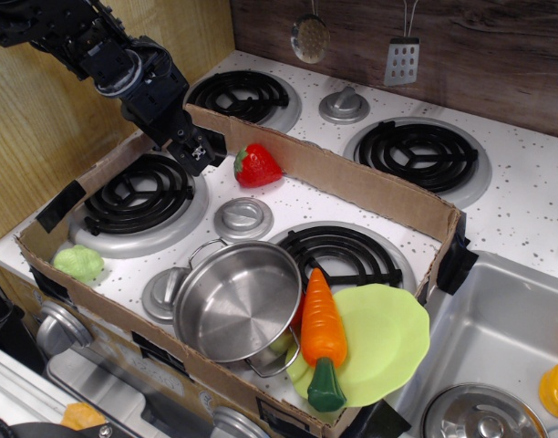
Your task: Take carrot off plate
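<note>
We have a single view, set above the toy stove (288, 205) and tilted steeply down across it, close enough that the four burners fill most of the frame. It faces the dark wooden back wall (461, 46) along the upper right, where a spatula (402, 59) hangs. The arm (106, 55) enters from the upper left corner. The sink (507, 365) falls in the lower right, cut off by the frame edge.
</note>
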`<state>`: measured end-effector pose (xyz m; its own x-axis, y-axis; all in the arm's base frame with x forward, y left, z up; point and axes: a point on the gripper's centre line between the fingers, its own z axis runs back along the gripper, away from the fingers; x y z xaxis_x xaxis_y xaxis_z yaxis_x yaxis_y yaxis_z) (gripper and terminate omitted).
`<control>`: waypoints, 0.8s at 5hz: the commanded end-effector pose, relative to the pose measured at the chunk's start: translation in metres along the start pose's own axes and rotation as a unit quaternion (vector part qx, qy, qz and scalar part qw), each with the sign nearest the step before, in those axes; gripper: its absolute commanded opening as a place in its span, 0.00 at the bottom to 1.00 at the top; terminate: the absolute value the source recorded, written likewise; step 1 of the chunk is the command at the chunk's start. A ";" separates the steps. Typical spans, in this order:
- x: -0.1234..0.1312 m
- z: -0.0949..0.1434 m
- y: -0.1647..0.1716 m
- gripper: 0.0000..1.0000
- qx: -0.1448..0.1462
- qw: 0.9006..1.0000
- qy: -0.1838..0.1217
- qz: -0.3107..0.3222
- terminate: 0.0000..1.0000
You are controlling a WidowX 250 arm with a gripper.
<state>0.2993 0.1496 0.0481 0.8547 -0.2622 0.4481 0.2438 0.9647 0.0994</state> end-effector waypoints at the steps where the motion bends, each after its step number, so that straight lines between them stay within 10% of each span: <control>1: 0.000 0.000 0.000 1.00 0.000 1.000 0.000 0.000 0.00; 4: 0.048 0.059 -0.041 1.00 0.080 0.987 0.083 0.113 0.00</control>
<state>0.2946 0.0944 0.1007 0.9638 0.0103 0.2664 -0.0459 0.9908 0.1276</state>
